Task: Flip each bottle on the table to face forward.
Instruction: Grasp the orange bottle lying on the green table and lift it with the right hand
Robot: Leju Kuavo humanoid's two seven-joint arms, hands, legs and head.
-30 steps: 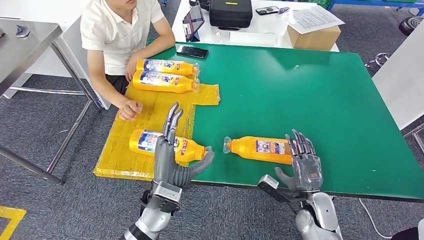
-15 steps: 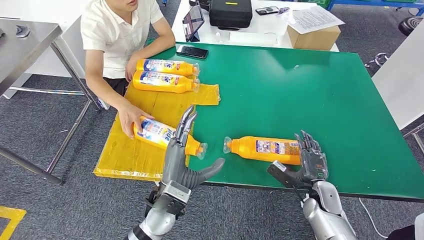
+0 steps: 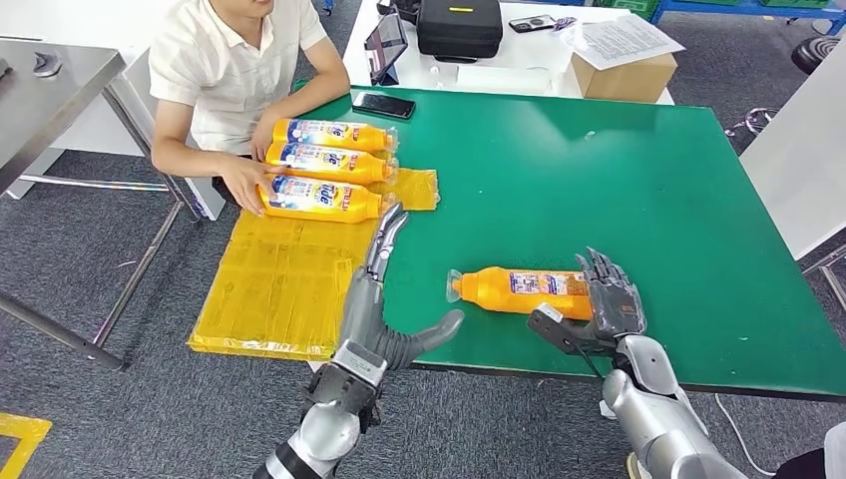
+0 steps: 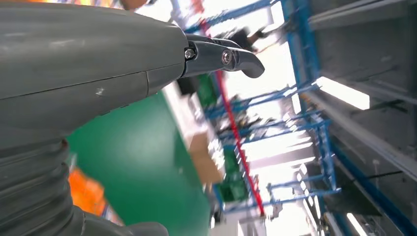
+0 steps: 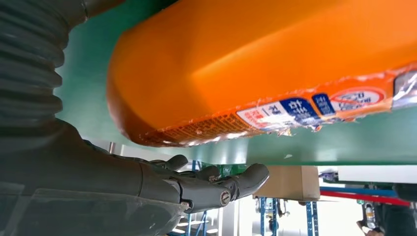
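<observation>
Lying orange bottle (image 3: 519,292), back-label up

Silver metal on both forearms, glossy and rounded, running up to the wrists. The left hand (image 3: 377,317) is matte grey at the palm with a thick grey thumb and slimmer, darker fingers (image 3: 383,239); below the palm sits a boxy silver wrist block with black fittings. Close up from the left wrist, a grey ribbed cover (image 4: 29,187) gives way to a smooth grey shell, and small bright screws sit where a dark finger begins. The right hand (image 3: 605,304) is dark grey, segmented fingers, a black bracket jutting beside the thumb. From the right wrist: the same ribbed cover, dark glossy fingers (image 5: 216,184), one small screw.
</observation>
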